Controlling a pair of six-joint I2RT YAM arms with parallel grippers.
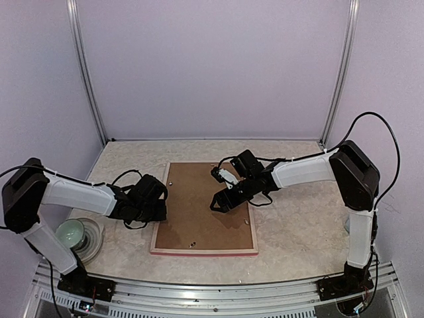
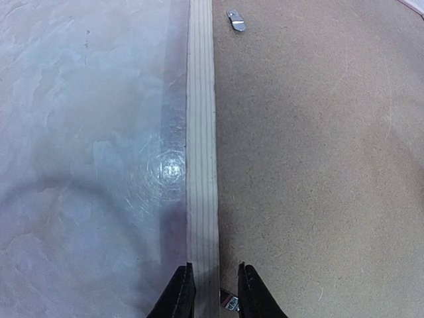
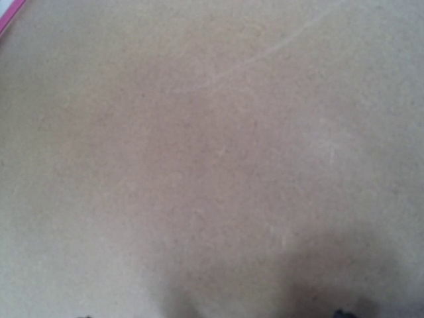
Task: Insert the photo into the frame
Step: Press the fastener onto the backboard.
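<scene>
The frame lies face down mid-bench, nearer the front edge, with the brown backing board inside it. Jaws of the left gripper straddle its pale left rail, but whether they pinch it I cannot tell. Those of the right gripper gape wide over the board.

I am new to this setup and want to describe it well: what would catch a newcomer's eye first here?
First, the large frame, pink at its rim, lying face down in the middle with a brown backing board filling it. Next, the left gripper straddles its pale left rail, while the right gripper hangs open over the board. A green bowl sits at the near left.
</scene>
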